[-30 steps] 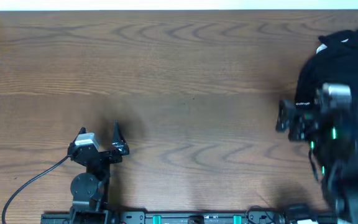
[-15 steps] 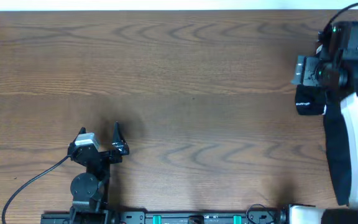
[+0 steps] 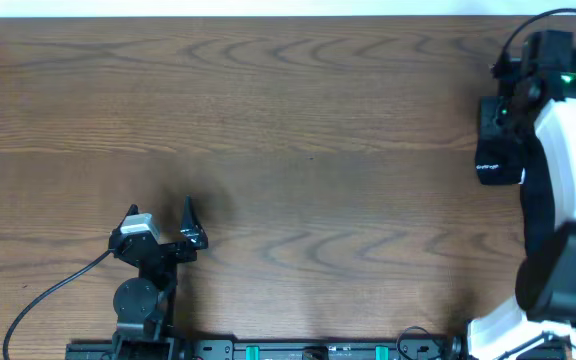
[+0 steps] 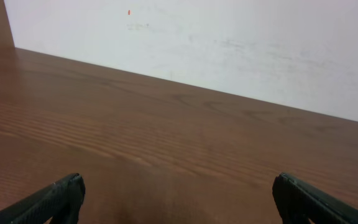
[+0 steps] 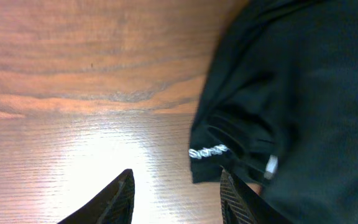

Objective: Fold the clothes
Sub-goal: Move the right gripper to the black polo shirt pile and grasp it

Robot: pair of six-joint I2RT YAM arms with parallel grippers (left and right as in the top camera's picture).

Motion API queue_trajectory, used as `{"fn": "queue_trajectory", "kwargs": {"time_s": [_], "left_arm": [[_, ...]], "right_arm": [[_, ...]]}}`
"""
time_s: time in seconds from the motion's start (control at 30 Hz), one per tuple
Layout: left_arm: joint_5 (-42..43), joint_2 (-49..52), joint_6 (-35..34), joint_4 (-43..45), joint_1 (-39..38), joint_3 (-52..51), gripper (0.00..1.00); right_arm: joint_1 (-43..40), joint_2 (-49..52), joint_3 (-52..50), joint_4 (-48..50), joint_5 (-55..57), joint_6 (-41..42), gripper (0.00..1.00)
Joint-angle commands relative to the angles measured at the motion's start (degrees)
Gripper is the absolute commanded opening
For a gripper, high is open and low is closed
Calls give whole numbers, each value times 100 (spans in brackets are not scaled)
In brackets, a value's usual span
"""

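Note:
The clothes are one black garment (image 5: 291, 93) with a small white logo (image 5: 207, 151), bunched at the table's right edge. In the overhead view only a corner of the garment (image 3: 498, 165) shows beside the white right arm. My right gripper (image 5: 176, 190) hangs well above the table at that corner. Its jaws stand partly apart with bare wood between them, and the right finger (image 5: 235, 199) is at the cloth's edge. My left gripper (image 3: 161, 215) rests wide open near the front left, far from the garment. The left gripper (image 4: 179, 202) holds nothing.
The brown wooden table (image 3: 288, 120) fills the view, with a white wall (image 4: 229, 37) behind its far edge. The white right arm (image 3: 558, 160) covers most of the right edge. A cable (image 3: 48, 295) trails from the left gripper.
The right arm has swung from over the black heap toward the far right edge and now covers most of it. Its jaws have narrowed. The left arm has not moved.

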Motion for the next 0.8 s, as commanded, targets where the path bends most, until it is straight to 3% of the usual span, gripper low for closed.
{"fn": "queue_trajectory", "kwargs": {"time_s": [0.0, 0.2, 0.23, 0.3, 0.33, 0.57, 0.77], "left_arm": [[-70, -35, 76, -201, -28, -122, 98], [-70, -35, 76, -201, -28, -122, 98], [-70, -35, 74, -201, -28, -122, 98], [-70, -35, 76, -201, -28, -122, 98], [-70, -35, 76, -201, -28, -122, 98], [-70, -35, 74, -201, -28, -122, 98], [-70, -35, 76, -201, -28, -122, 98]], "right_arm": [[-28, 428, 116, 37, -243, -234, 42], [-68, 1062, 116, 153, 133, -229, 44], [-87, 1126, 116, 192, 131, -227, 49], [-122, 1217, 116, 278, 131, -223, 84], [-131, 1246, 116, 308, 131, -223, 87], [-216, 1290, 116, 579, 76, -188, 87], [-214, 1384, 109, 680, -457, -188, 68]]}}
